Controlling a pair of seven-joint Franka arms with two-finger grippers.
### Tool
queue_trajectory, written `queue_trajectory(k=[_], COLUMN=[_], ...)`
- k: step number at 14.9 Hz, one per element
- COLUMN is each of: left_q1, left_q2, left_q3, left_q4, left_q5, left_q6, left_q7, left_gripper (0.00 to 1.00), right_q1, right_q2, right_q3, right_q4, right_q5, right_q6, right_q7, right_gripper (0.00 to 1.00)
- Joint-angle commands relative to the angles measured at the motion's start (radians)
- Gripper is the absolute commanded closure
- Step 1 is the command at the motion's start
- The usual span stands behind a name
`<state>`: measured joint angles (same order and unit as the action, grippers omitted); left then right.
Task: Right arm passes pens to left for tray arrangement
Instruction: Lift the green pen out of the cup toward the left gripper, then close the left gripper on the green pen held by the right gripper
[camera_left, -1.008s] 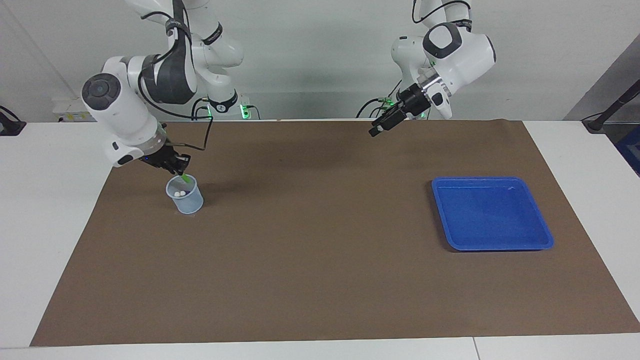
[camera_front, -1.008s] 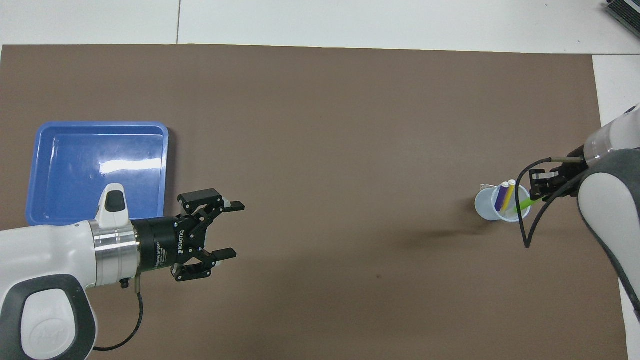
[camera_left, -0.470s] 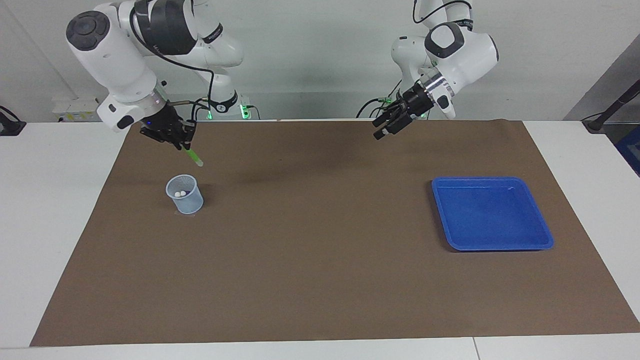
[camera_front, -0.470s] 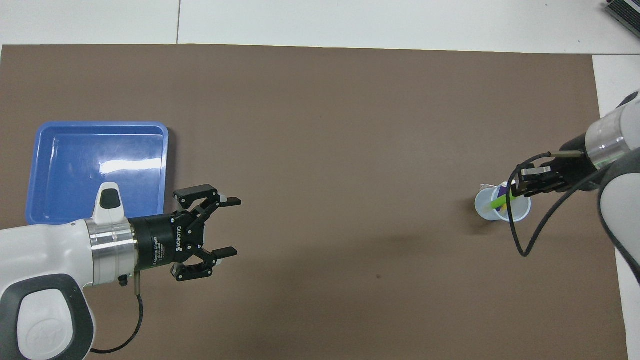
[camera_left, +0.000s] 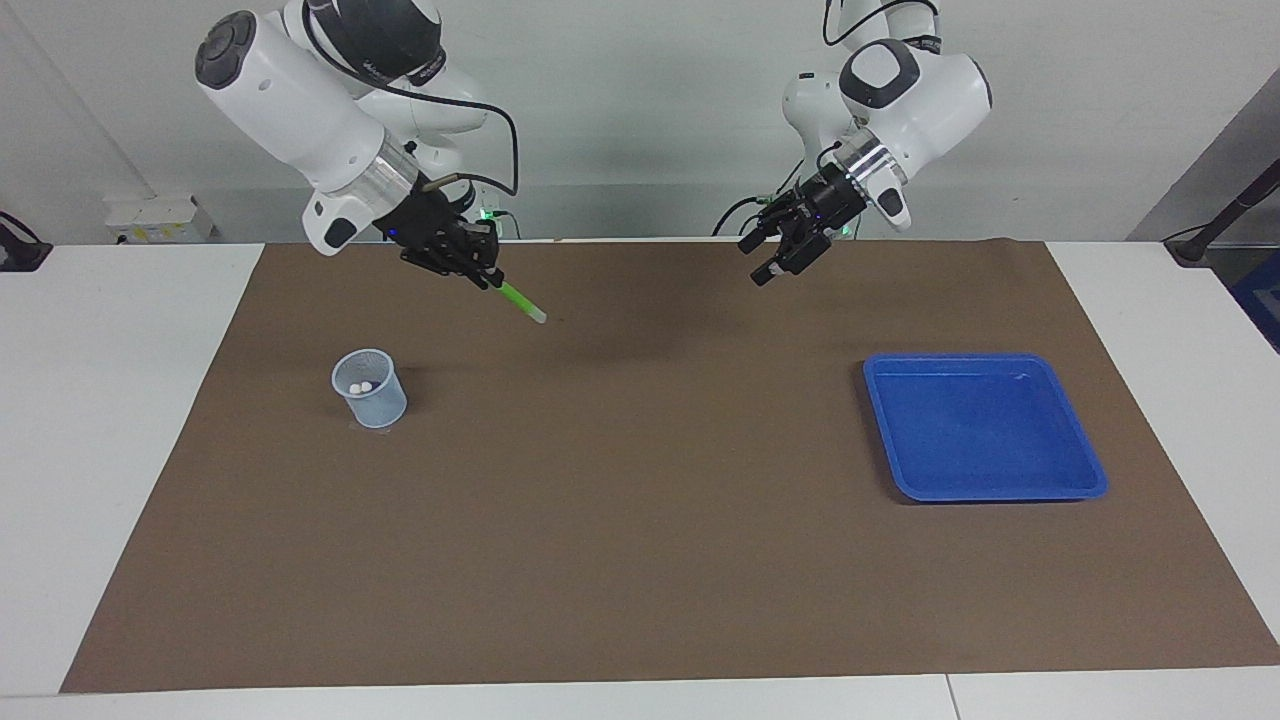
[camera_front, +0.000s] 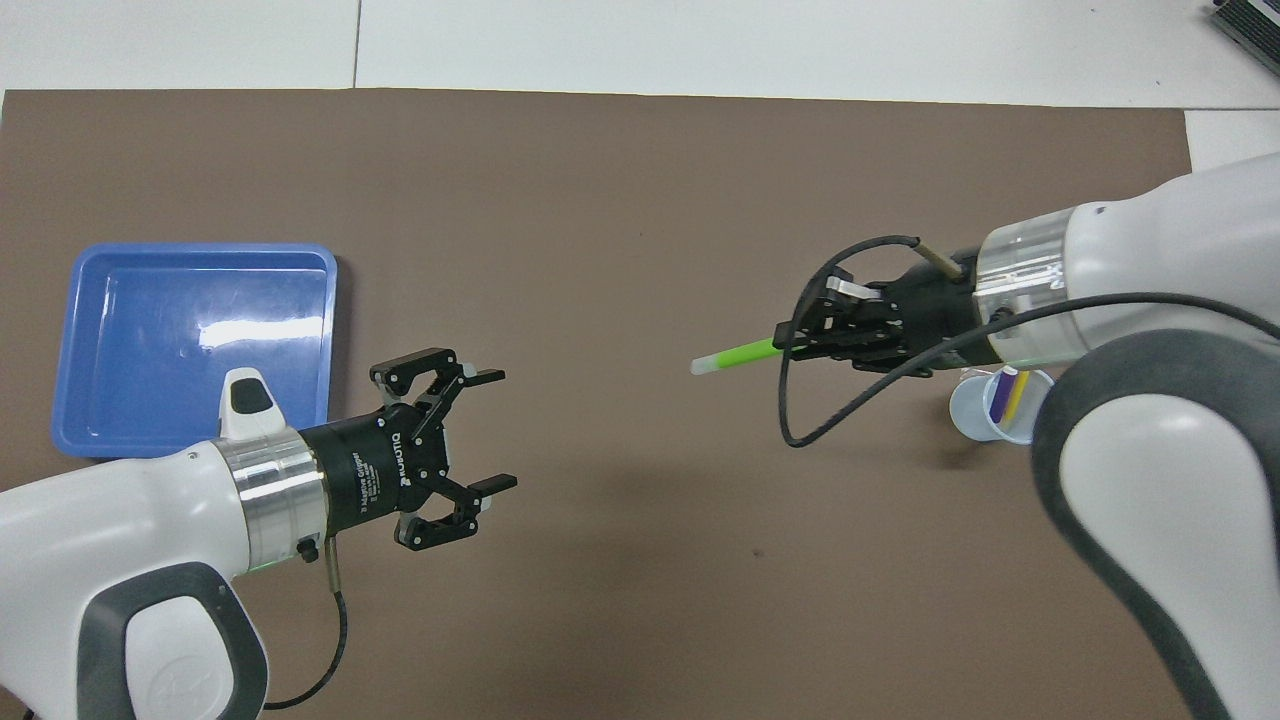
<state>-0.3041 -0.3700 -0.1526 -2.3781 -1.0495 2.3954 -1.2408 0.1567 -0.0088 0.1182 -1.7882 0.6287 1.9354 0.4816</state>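
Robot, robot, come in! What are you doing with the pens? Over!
Right tool shut on green pen, up over the mat. Left tool open, waiting in the air. Two pens in cup. Tray empty. Nothing between the tools.

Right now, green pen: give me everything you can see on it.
The slim bright green plastic-looking pen has a pale, whitish free end. It is lifted off the brown mat, tilted with the pale end lower and aimed toward the open left gripper. The shut right gripper clamps its other end; nothing else touches it.
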Motion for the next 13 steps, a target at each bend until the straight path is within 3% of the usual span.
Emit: queue_trajectory(k=[1, 8, 13], left_q1=[-0.039, -0.107, -0.170], left_q2=[0.014, 0.037, 0.057], left_q3=[0.002, -0.030, -0.035], left_q4=[0.011, 0.014, 0.028], left_q5=[-0.043, -0.133, -0.194], left_q6=[0.037, 0.230, 0.332], left_q7=[-0.019, -0.043, -0.043], left_gripper=[0.01, 0.06, 0.07], right_q1=[0.101, 0.228, 0.245], right_q2=[-0.065, -0.083, -0.080], right_q3=[-0.003, -0.003, -0.002], right_q4=[-0.117, -0.201, -0.211], right_q5=[0.069, 0.213, 0.243], right_q6=[0.196, 0.444, 0.470], right_q7=[0.112, 0.178, 0.164], right_gripper=[1.00, 1.00, 1.00])
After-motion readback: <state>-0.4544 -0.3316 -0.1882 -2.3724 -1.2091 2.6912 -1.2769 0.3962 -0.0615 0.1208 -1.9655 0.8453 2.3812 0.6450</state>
